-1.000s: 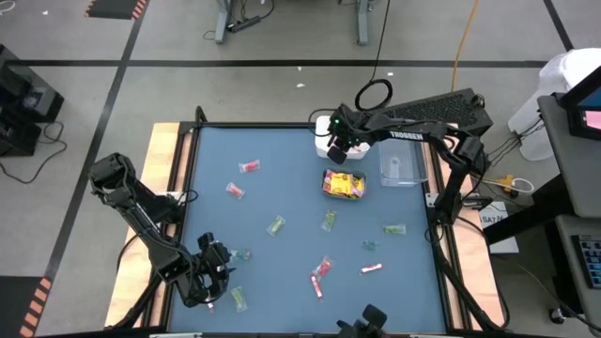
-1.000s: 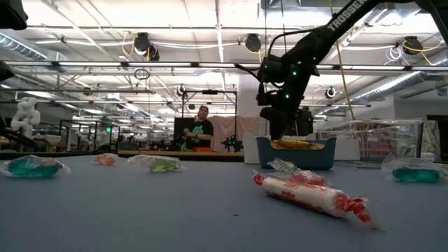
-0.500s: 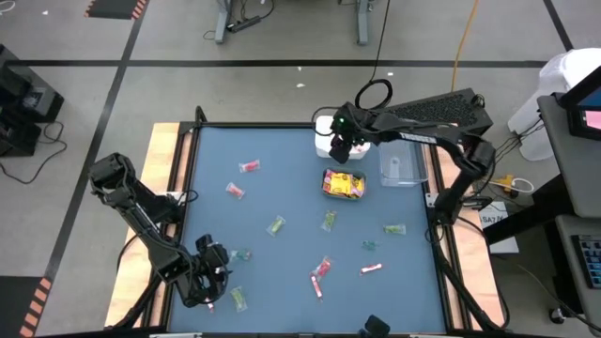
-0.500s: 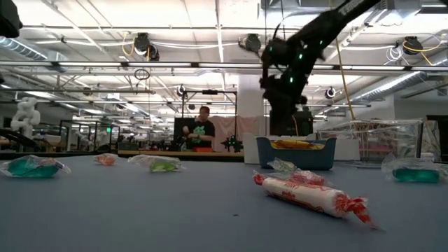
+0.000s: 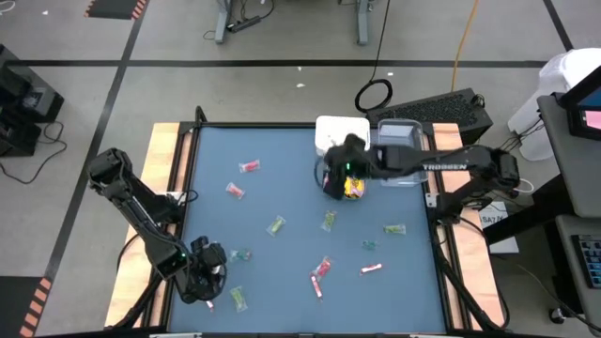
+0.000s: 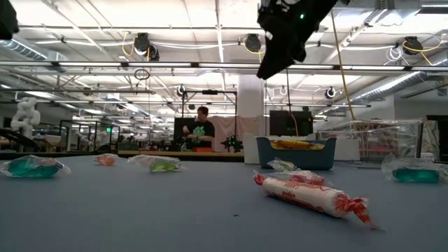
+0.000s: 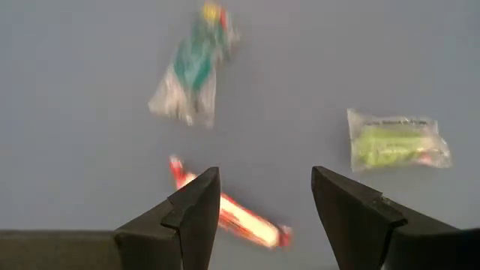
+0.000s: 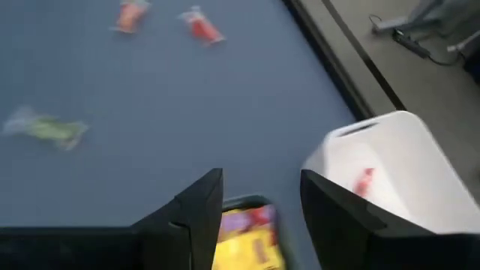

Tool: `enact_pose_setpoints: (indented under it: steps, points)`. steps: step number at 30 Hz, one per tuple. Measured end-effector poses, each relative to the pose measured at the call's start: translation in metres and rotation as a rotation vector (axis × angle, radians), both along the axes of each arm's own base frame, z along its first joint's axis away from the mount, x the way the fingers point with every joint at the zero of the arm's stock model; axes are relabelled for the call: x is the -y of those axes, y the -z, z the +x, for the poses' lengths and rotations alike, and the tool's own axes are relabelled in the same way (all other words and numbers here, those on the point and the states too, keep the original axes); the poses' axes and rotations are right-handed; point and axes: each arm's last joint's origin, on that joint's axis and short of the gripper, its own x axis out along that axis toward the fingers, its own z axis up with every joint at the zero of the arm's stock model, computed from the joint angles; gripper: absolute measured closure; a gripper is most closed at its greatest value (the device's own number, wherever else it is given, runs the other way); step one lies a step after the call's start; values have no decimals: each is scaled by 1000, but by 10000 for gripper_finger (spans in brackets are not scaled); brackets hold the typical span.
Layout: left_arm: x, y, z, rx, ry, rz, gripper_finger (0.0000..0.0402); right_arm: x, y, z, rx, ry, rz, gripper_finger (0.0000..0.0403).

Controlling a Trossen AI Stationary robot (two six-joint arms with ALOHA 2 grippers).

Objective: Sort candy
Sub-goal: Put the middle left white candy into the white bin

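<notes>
Right claw (image 5: 340, 178) hangs above the teal container (image 5: 344, 185) of yellow packets (image 8: 241, 241), jaws apart and holding nothing, well above the worktop (image 5: 282, 188). Just beside the teal container stands the white container (image 8: 394, 172), with one red piece (image 8: 364, 180) in it; a clear container (image 5: 402, 161) stands beside that. Left claw (image 5: 208, 282) sits low at the near left corner of the worktop, jaws apart and empty, with a pink-white stick (image 7: 229, 217) lying between its fingertips.

Candy yet to sort, spread over the blue surface:
- pink-white sticks near the front centre (image 5: 320, 271)
- green pieces (image 5: 275, 225) toward the middle
- red pieces (image 5: 249, 166) toward the far left
- one teal-wrapped piece (image 7: 193, 67) and one green piece (image 7: 394, 140) just ahead of the left claw

Recommended procedure, left arm: lower straight down, keep the stick centred between the jaws, close across its narrow width, not along its length. Avoid dragging on the worktop; the wrapper is likely to slide
</notes>
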Motion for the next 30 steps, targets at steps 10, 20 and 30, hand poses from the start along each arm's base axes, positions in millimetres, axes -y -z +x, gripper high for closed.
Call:
enact_pose_setpoints:
  steps: [10,20,30]
  points:
    - [2,-1,-6,-44,-202,-107,188,-96,15,6,18,-62,-8,234]
    - [2,3,-9,4,-247,-40,188,-149,35,6,23,-105,-15,234]
    - [8,24,-9,-37,-260,47,188,-158,41,10,37,-121,-9,234]
